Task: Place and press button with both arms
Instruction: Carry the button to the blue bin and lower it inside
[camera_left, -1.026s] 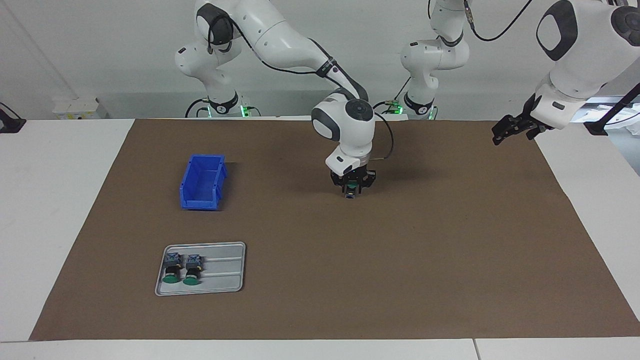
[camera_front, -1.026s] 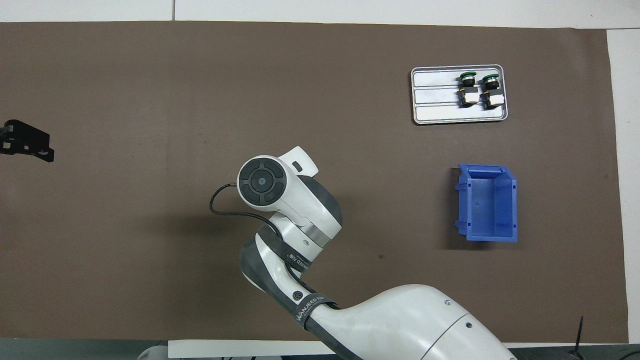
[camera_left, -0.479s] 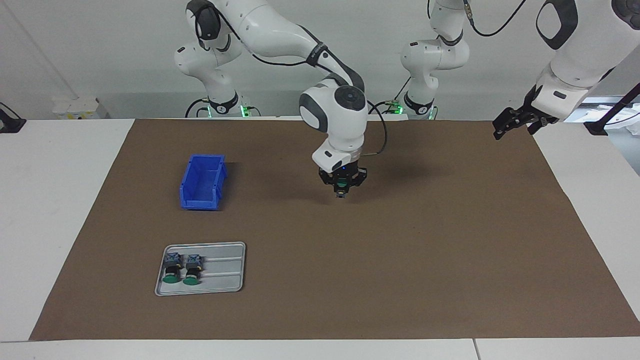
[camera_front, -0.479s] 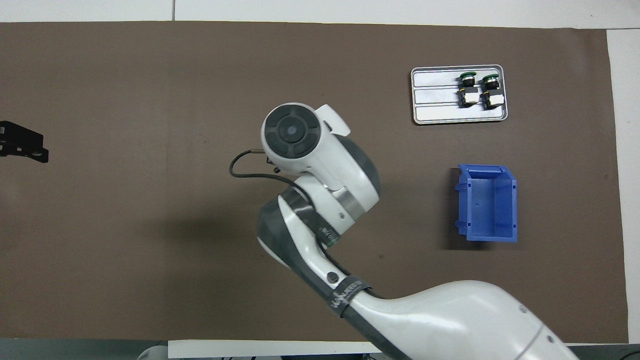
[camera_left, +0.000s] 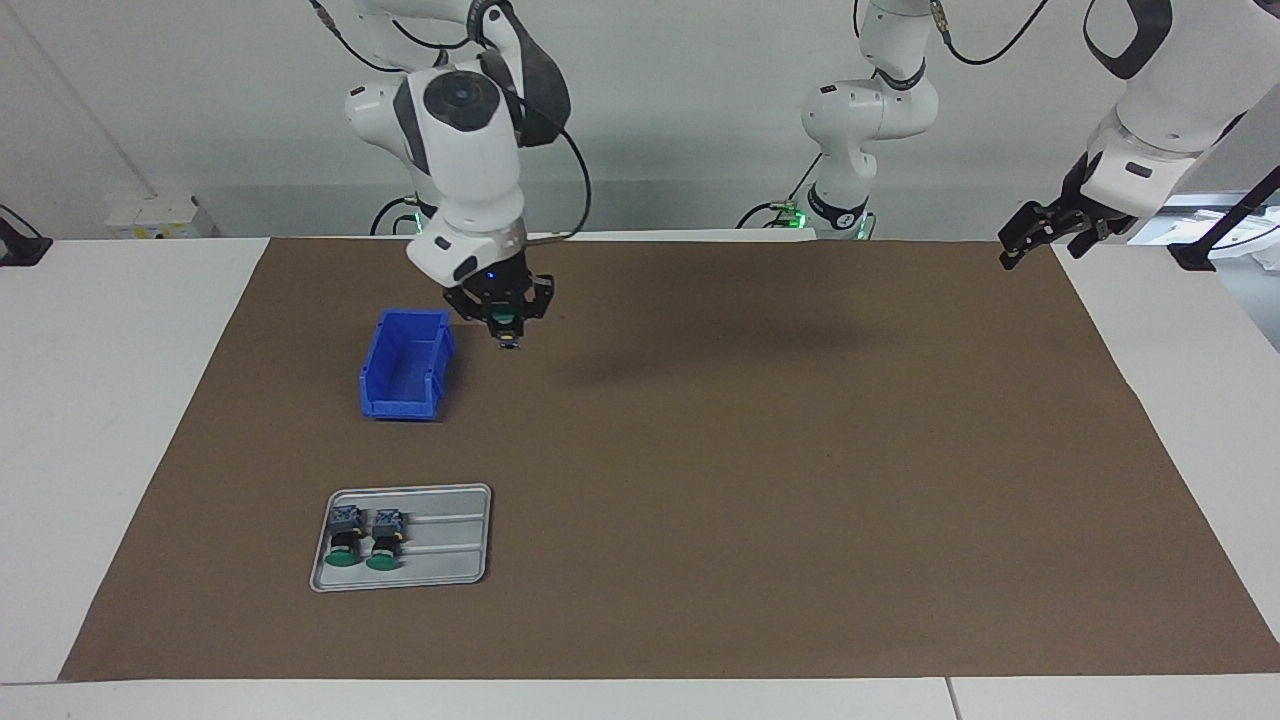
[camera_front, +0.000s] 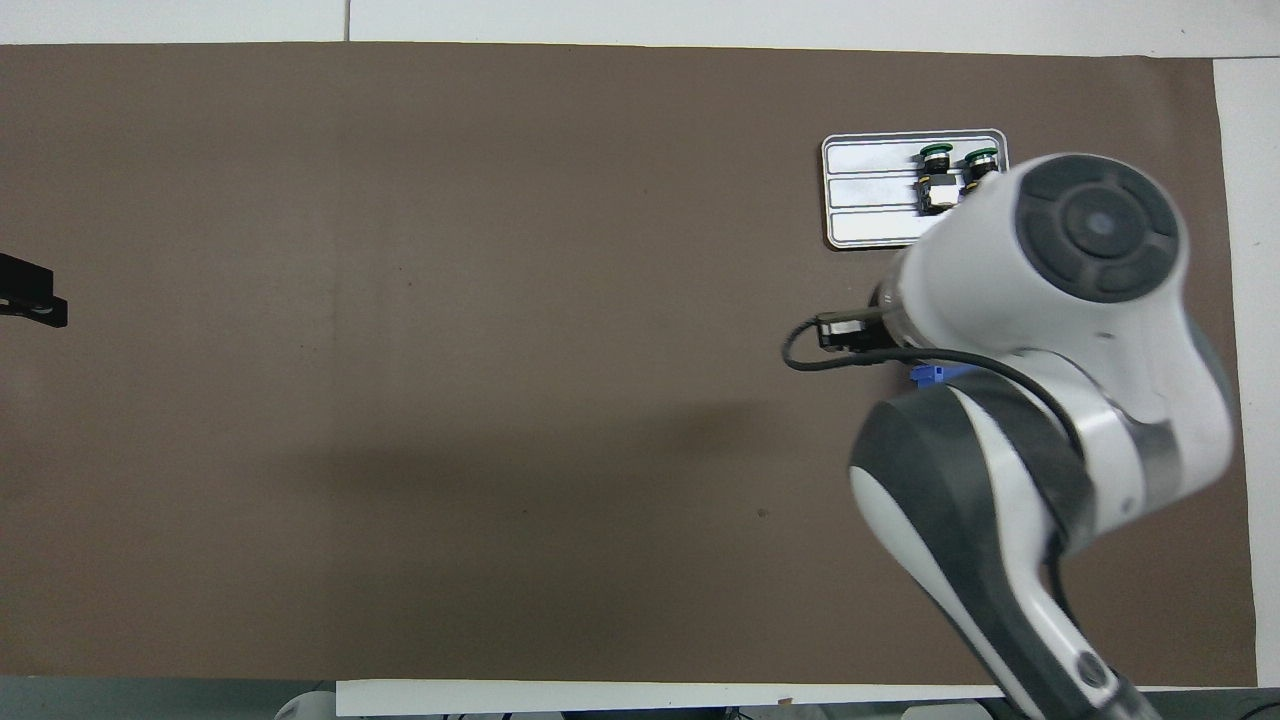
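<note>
My right gripper (camera_left: 508, 328) hangs in the air, shut on a button (camera_left: 507, 321) whose green cap shows between the fingers. It is over the brown mat just beside the blue bin (camera_left: 403, 362), on the bin's side toward the left arm's end. From overhead the right arm's wrist hides the button and most of this gripper. Two more buttons (camera_left: 343, 540) (camera_left: 383, 538) lie side by side in the grey tray (camera_left: 450, 545). My left gripper (camera_left: 1035, 232) waits open and holding nothing, raised near the middle of the mat's edge at the left arm's end.
The tray (camera_front: 870, 190) lies farther from the robots than the bin, at the right arm's end. From overhead only a sliver of the bin (camera_front: 930, 374) shows under the right arm. The brown mat (camera_left: 800, 480) covers the table's middle.
The right arm has swung from over the mat's middle toward the blue bin, carrying the button and rising. The left gripper has drifted slightly outward and up.
</note>
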